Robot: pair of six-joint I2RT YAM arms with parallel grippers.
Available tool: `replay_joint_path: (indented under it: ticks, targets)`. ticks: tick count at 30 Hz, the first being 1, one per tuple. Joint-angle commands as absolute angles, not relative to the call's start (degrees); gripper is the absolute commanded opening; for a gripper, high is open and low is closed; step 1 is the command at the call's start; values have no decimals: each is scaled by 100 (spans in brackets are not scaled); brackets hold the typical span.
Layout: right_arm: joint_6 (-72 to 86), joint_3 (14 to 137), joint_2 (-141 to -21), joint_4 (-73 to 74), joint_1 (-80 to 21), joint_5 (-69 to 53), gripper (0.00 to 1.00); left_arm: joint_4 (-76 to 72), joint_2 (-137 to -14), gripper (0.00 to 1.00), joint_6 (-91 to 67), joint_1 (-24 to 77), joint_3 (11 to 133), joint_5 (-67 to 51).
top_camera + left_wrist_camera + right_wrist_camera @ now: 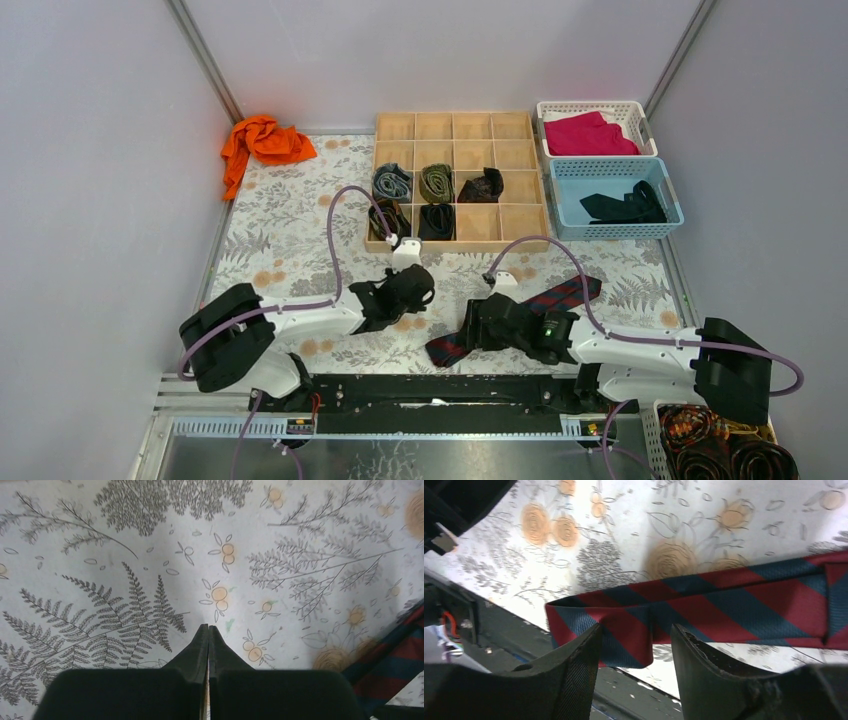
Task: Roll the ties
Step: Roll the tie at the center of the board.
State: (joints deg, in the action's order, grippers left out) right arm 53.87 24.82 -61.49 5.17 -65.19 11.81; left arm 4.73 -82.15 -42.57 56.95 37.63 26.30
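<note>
The navy and red striped tie [724,610] is laid flat on the flower-printed desk [280,230]. Its folded end is seen just ahead of the right jaws and partly between their tips. These jaws are set apart and clamped on nothing; whether the tips touch the fabric cannot be told. The rest of the tie is stretched away to the right of them. The left jaws are pressed together, empty, above bare desk, with the striped tie at their right. Well beyond both pairs of jaws, rolled ties [436,183] are seated in separate compartments of a wooden box [455,140], and a black tie [625,207] is heaped in a blue basket [614,166].
</note>
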Motion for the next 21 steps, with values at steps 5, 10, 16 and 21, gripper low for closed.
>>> replay_joint_path:
  ticks: [5,10,16,21]
  targets:
    - [5266,2868,-5811,1900,-6729,2128,46,-120,-8413,0,-4390,5697,3466,2016]
    - [5520,3337,-5535,2804,-7545,3025,41,-488,-8484,0,-4455,5720,3232,1692]
    - [5774,3564,-6224,2737,-8472,2902,6,-846,-8800,0,-4447,5714,3158,1362]
    - [6033,3917,-7494,2617,-9150,3114,0,-944,-8891,0,-4511,5742,3035,1226]
